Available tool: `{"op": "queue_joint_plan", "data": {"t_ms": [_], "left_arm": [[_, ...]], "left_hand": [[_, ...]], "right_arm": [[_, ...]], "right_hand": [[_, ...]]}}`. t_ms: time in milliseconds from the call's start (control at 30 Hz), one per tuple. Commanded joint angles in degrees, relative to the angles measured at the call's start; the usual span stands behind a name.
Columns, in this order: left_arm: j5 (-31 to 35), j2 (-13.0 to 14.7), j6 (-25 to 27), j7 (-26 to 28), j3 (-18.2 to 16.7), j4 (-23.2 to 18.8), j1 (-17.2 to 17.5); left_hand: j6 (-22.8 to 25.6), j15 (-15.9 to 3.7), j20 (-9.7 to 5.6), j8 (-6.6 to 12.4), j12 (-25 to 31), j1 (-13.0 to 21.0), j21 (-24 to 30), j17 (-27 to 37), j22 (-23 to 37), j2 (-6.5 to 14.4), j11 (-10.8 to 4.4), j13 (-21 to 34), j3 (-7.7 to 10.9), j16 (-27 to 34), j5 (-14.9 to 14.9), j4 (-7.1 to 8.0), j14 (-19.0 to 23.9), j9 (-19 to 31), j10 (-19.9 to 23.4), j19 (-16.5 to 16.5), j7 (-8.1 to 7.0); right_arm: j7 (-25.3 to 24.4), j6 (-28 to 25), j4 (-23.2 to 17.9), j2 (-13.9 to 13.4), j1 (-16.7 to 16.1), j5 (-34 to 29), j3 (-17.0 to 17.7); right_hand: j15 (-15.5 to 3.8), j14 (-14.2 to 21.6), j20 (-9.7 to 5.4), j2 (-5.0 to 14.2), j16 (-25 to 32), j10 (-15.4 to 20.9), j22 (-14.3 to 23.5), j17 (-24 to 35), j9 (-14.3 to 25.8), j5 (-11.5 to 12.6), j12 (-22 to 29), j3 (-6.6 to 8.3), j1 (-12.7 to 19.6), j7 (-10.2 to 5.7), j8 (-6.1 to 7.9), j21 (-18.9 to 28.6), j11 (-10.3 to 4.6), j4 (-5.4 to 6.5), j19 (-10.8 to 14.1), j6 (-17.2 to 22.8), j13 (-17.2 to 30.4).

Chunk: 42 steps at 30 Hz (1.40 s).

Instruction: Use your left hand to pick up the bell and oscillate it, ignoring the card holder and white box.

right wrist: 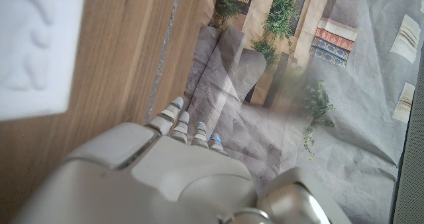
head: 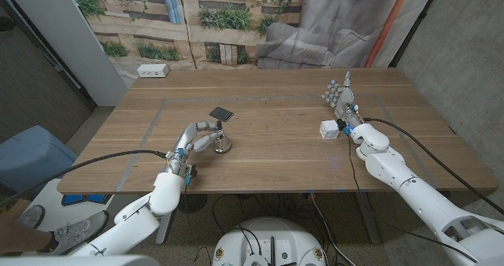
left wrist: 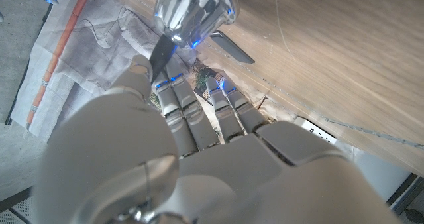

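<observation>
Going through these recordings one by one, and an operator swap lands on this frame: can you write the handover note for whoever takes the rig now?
Left hand: fingers at the bell, which stands on the table; the grip is closed.
Right hand: fingers apart, holding nothing, just behind the white box.
Card holder: on the table just behind the bell.
Done: the left hand has lifted and oscillated the bell.
Left: let go of the bell. Leave the card holder and white box alone.
</observation>
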Motion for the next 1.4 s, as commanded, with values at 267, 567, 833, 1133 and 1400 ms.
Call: {"op": "queue_joint_plan", "data": {"t_ms": [267,567,833,1133,1400], "left_arm": [[-0.6,0.2,-0.5,-0.8,0.9,2.1,-0.7],[-0.9,0.5,-0.7,-0.7,0.7,2.4,-0.9],[-1.4,1.2,-1.0,-1.3,0.3,2.5,-0.8],[-2.4,2.3,-1.3,-3.1,0.2,2.4,-0.9],[-3.4,3.6,-2.2,-5.3,0.0,2.6,-1.3]], "left_hand": [[0.1,-6.99,0.19,0.08,0.0,-0.3,-0.1,0.1,0.1,0.0,-0.2,0.2,0.31,-0.1,0.2,0.2,0.4,0.1,-0.7,0.1,0.09],[-0.3,-7.02,0.03,-0.04,-0.1,-0.6,-0.1,0.1,0.1,-0.1,-0.2,0.2,0.28,0.0,0.2,0.24,0.5,0.1,-1.2,0.0,0.13],[-2.6,-7.03,-0.42,-0.69,-0.5,-0.8,-0.1,0.1,0.1,-1.0,-0.19,0.1,-0.35,0.0,0.2,0.04,0.3,0.1,-3.2,-0.2,-0.09],[-6.6,-7.08,-0.38,-1.25,-0.9,-1.6,-0.6,0.1,0.0,-3.1,-0.19,0.0,-1.62,-0.1,0.3,0.09,-0.5,0.0,-8.0,-1.8,-0.79],[-11.8,-6.28,0.09,-1.54,-1.1,-2.8,-0.7,0.1,0.0,-4.5,-0.13,0.0,-2.86,-0.2,0.3,0.47,-2.2,-0.2,-13.5,-3.3,-0.59]], "right_arm": [[0.0,0.0,-0.1,0.0,-0.1,0.0,0.0],[0.0,0.0,0.0,0.0,0.0,0.0,0.0],[0.0,0.0,0.1,0.0,0.0,0.0,0.0],[0.0,0.0,0.0,0.0,0.0,0.0,0.0],[0.0,0.0,0.0,0.0,0.0,0.0,0.0]], "right_hand": [[0.35,-0.5,0.01,5.55,0.2,-0.5,0.2,0.2,0.2,0.2,0.3,-0.3,0.2,0.08,0.33,0.4,0.07,-0.07,0.3,-0.4,0.3],[0.29,-0.5,0.01,5.56,0.2,-0.6,0.2,0.2,0.2,0.2,0.2,-0.3,0.2,0.06,0.32,0.4,0.02,-0.07,0.4,-0.4,0.3],[0.37,-0.4,0.02,5.55,0.2,-0.6,0.2,0.2,0.2,0.3,0.2,-0.3,0.2,0.07,0.32,0.4,0.04,-0.08,0.3,-0.4,0.3],[0.2,-0.4,0.02,5.55,0.2,-0.5,0.2,0.2,0.2,0.2,0.3,-0.3,0.2,0.06,0.33,0.4,-0.01,-0.07,0.4,-0.4,0.3],[0.26,-0.4,0.05,5.55,0.2,-0.5,0.2,0.2,0.2,0.2,0.3,-0.3,0.2,0.07,0.33,0.4,0.0,-0.08,0.4,-0.4,0.3]]}}
